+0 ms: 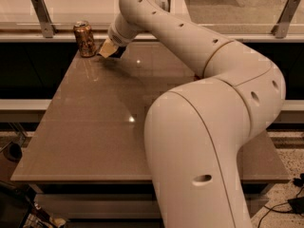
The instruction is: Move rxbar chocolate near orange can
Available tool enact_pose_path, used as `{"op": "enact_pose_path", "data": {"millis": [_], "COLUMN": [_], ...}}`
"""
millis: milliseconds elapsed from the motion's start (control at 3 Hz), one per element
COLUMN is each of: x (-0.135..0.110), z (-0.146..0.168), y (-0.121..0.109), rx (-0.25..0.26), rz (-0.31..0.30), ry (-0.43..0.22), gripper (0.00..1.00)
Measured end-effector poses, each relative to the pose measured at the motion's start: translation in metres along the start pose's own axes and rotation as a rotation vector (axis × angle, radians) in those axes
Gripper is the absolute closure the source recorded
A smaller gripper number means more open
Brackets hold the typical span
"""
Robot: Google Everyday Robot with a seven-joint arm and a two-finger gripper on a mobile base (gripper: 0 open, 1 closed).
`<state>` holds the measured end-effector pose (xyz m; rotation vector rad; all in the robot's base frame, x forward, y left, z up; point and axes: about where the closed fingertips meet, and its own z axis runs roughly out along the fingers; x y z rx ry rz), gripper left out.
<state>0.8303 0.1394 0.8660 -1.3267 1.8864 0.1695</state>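
**Set-down beside the can, at the far left corner of the table**

I judge I am at the placing step. The gripper [110,49] hangs low over the table [95,127] near its far left corner, just beside the orange can [84,38] but apart from it. It is opening, but I cannot tell whether it is pinching anything. I cannot pick out the rxbar chocolate for sure; a dark patch [118,52] at the gripper's tip may be it. The next move, I think, calls for a gentle lowering and release without nudging the can, which stands upright by the far edge. The arm [190,37] rises at the near right, its forearm stretched across toward the far left corner and its wrist bent down.
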Motion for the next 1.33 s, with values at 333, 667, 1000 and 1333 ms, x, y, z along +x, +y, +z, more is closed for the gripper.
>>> {"op": "enact_pose_path", "data": {"millis": [333, 667, 1000, 1333], "x": [0.0008, 0.0012, 0.0019, 0.0024], "z": [0.0026, 0.0054, 0.0081, 0.0105], "y": [0.0018, 0.0037, 0.0056, 0.0073], "rx": [-0.004, -0.008, -0.012, -0.016], "rz": [0.000, -0.001, -0.001, -0.001], "ry": [0.002, 0.004, 0.006, 0.008], "gripper": [0.59, 0.36, 0.12, 0.00]}}
